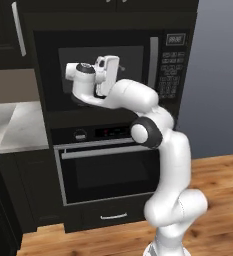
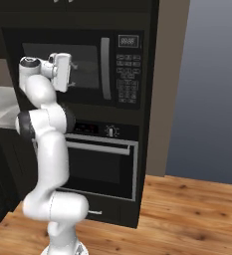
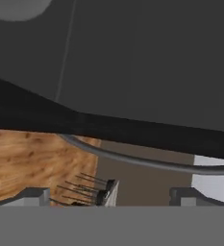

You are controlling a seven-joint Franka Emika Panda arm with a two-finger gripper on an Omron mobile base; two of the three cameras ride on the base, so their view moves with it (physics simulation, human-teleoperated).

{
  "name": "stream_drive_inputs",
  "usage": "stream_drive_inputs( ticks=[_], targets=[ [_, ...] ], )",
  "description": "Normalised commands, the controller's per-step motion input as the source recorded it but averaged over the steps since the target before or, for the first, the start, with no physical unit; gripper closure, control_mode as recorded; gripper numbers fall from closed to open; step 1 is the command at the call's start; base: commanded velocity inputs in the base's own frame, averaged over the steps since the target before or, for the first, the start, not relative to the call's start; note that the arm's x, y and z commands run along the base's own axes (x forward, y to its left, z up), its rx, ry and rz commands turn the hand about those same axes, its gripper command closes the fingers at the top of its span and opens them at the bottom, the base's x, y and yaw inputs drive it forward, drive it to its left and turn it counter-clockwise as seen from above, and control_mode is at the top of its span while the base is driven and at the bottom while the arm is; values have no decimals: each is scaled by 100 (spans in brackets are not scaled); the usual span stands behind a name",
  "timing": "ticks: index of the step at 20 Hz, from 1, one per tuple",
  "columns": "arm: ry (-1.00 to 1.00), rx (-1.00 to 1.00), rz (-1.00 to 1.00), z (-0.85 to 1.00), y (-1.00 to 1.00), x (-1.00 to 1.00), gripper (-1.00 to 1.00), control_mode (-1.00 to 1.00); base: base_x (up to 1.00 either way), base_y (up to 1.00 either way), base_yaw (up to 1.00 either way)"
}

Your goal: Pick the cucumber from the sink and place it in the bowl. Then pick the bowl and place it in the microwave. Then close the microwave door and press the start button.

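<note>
jaws of the gripper (image 3: 108, 194) spread wide, empty, close before the microwave door (image 1: 100, 70), which looks shut; vertical silver handle (image 2: 105, 68) beside keypad (image 2: 128, 74)

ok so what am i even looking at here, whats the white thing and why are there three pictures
The white thing is a robot arm in a computer-rendered kitchen. Two pictures come from cameras on its rolling base, one behind it to the left and one to the right, so they show the same scene from two sides. The third comes from a camera on the hand itself, which is why it looks tilted.

The arm's hand, the gripper, is raised in front of the black microwave, whose door with its silver handle looks shut. Below is a black oven. The gripper's two fingers stand apart, and it holds nothing.
</note>
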Motion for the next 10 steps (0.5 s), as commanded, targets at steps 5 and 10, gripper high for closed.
stream_drive_inputs(
  ticks=[5,10],
  targets=[
    [0,9,0,5,-27,-65,-100,-100,0,0,0],
    [0,13,12,0,-25,-100,-100,-100,0,0,0]
  ],
)
